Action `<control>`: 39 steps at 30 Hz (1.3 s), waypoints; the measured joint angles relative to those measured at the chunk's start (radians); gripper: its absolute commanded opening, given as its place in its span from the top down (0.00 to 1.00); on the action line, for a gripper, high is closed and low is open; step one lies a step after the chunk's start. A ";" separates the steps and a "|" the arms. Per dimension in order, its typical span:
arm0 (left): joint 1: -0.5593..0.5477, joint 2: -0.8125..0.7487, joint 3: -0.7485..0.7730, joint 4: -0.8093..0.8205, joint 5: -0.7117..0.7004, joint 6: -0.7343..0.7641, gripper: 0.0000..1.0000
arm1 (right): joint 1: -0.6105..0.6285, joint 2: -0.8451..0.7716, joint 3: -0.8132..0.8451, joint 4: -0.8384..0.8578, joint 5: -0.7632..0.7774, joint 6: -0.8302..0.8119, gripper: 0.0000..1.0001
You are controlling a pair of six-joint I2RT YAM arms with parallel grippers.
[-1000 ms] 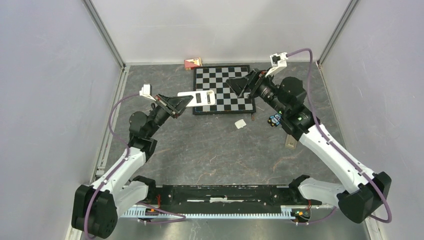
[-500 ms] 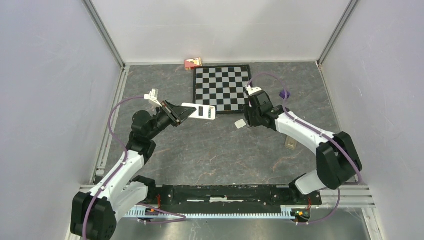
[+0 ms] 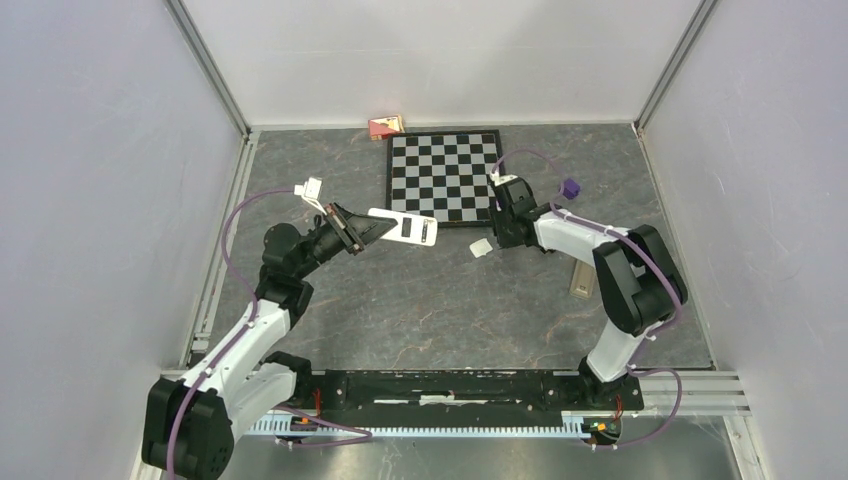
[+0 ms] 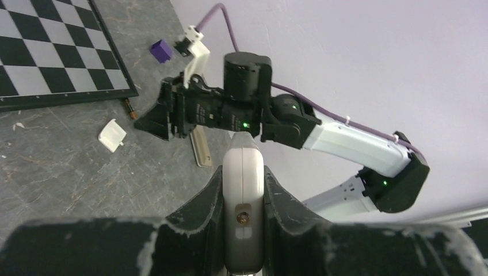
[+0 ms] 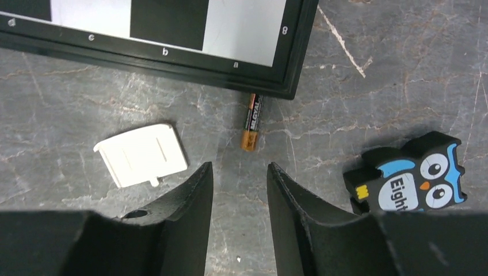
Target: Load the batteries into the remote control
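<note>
My left gripper (image 3: 366,228) is shut on one end of the white remote control (image 3: 403,227) and holds it above the table, at the chessboard's front left corner. In the left wrist view the remote (image 4: 244,190) sits edge-on between the fingers (image 4: 204,198). One slim dark battery (image 5: 251,122) with a copper end lies on the table against the chessboard's front corner. It also shows in the left wrist view (image 4: 130,109). My right gripper (image 5: 240,168) is open and empty, low over the table just short of the battery. The right gripper also shows in the top view (image 3: 503,228).
The chessboard (image 3: 392,180) lies at the back centre. A white battery cover (image 5: 141,154) lies left of the right gripper. A black owl eraser (image 5: 408,175) lies on its right. A purple cube (image 3: 569,188), a beige strip (image 3: 581,281) and a red box (image 3: 385,126) lie further off.
My right arm has swung down from above the chessboard to the table at the board's front right corner. My left arm has lowered and carried the remote slightly to the front.
</note>
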 measured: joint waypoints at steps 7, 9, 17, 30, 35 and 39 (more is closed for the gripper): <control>0.000 0.000 -0.015 0.079 0.078 -0.002 0.98 | -0.019 0.075 0.057 -0.014 0.008 -0.006 0.66; 0.000 -0.001 -0.015 0.096 0.096 -0.002 0.98 | -0.024 0.090 0.064 -0.019 0.011 -0.006 0.71; 0.000 0.000 -0.015 0.115 0.120 -0.002 0.98 | -0.047 0.096 0.071 -0.021 0.013 -0.022 0.98; 0.000 0.064 -0.005 -0.098 0.006 0.020 0.98 | -0.051 -0.081 -0.042 -0.040 -0.132 0.029 1.00; 0.000 0.157 -0.017 -0.101 -0.049 0.019 0.98 | -0.041 -0.274 -0.162 -0.034 -0.298 0.145 0.96; 0.000 0.225 -0.021 -0.085 -0.072 0.019 0.98 | -0.024 -0.326 -0.183 -0.034 -0.310 0.177 0.64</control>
